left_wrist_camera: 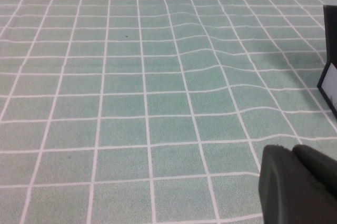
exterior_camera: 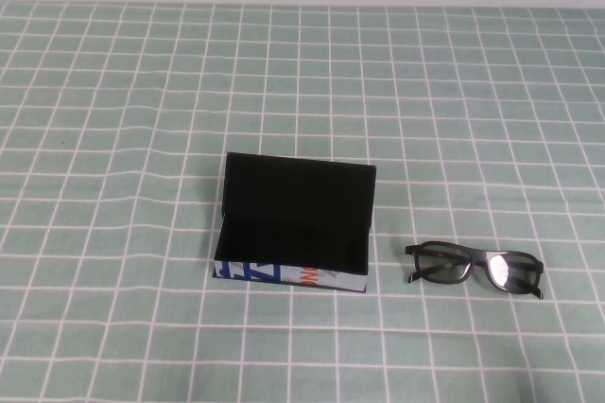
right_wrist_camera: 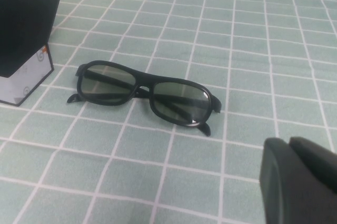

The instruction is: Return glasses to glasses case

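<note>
One pair of black thick-rimmed plastic glasses (exterior_camera: 475,269) lies on the desk (exterior_camera: 142,119) at 3 o'clock of the open black rectangular glasses case (exterior_camera: 295,228) (lid upright); left gripper (left_wrist_camera: 297,184) and right gripper (right_wrist_camera: 297,179) hang low over the desk, and their fingers are closed.

Left claw (left_wrist_camera: 303,182) over checked cloth (left_wrist_camera: 147,92), case (left_wrist_camera: 330,71) beyond.

The glasses case (exterior_camera: 293,233) stands open on the worktop (exterior_camera: 113,91), its raised lid walling off the far side; its mouth is open from above. The glasses (exterior_camera: 475,269) lie just to its right, apart from it, with bare cloth all around. The left claw (left_wrist_camera: 297,184) shows only in its wrist view, the right claw (right_wrist_camera: 297,179) also at the bottom edge of the high view, both seemingly off the cloth.
</note>
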